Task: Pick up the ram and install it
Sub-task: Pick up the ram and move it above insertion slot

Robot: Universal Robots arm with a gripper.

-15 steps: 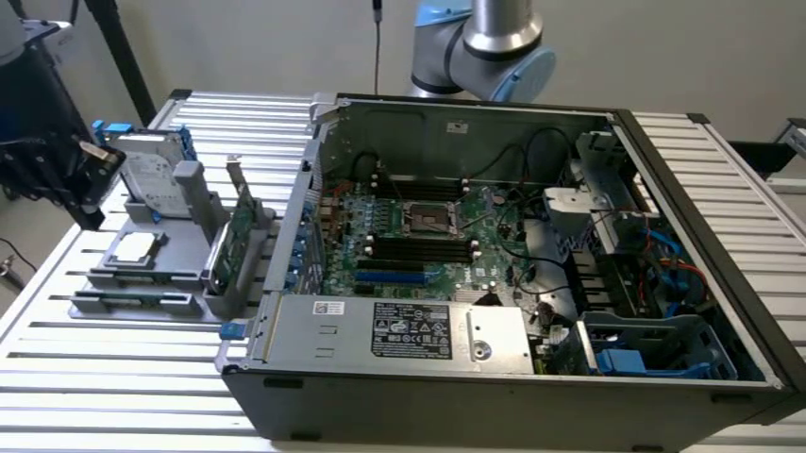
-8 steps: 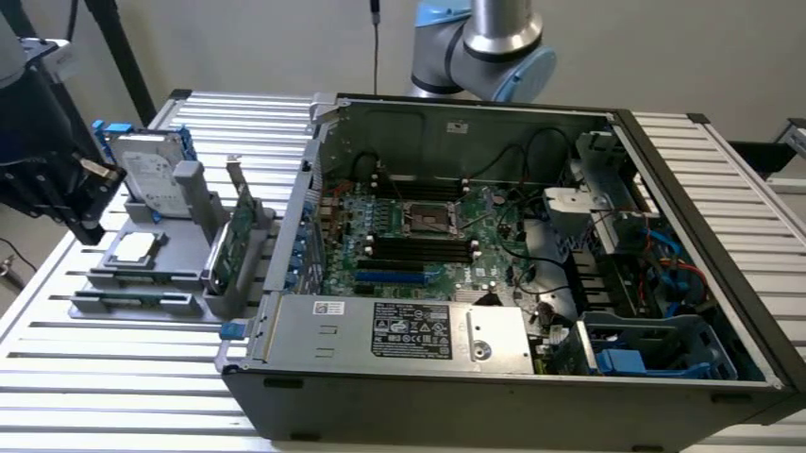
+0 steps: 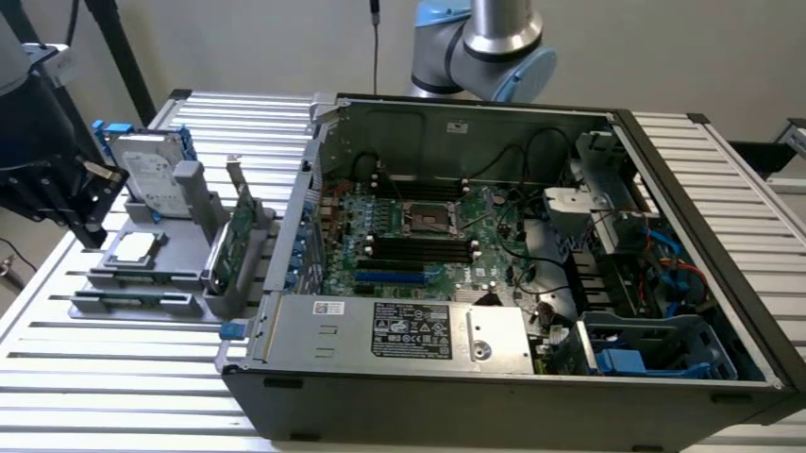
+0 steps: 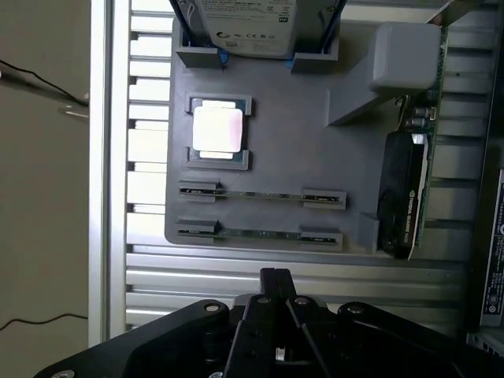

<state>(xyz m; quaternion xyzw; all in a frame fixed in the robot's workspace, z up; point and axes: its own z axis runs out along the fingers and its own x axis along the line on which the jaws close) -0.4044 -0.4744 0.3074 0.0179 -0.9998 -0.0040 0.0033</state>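
**Gripper** (image 4: 276,274): fingers pressed together at the tips, nothing between them. In the wrist view it hangs over the slatted metal table (image 3: 126,415), just off the edge of the grey holder tray (image 4: 276,142) and not touching it.

**Ram:** two slim sticks, each standing on edge in its own pair of clips on the tray, parallel and close together. The near ram stick (image 4: 260,234) lies at the tray edge closest to the gripper; the far ram stick (image 4: 260,194) sits just behind it. Both are seated in the tray.

**Other tray contents:** processor chip (image 4: 218,130) flat in a square frame beyond the sticks; hard drive (image 4: 244,20) in a blue frame at the far end; graphics card (image 4: 405,197) upright along the side nearest the computer.

**Computer case** (image 3: 504,406): lying open on the table, on the exterior view's right of the tray. The motherboard (image 3: 416,226) is exposed, with its long black slots (image 3: 416,250) at the middle.

**Arm** (image 3: 497,42): a silver and blue joint behind the case.
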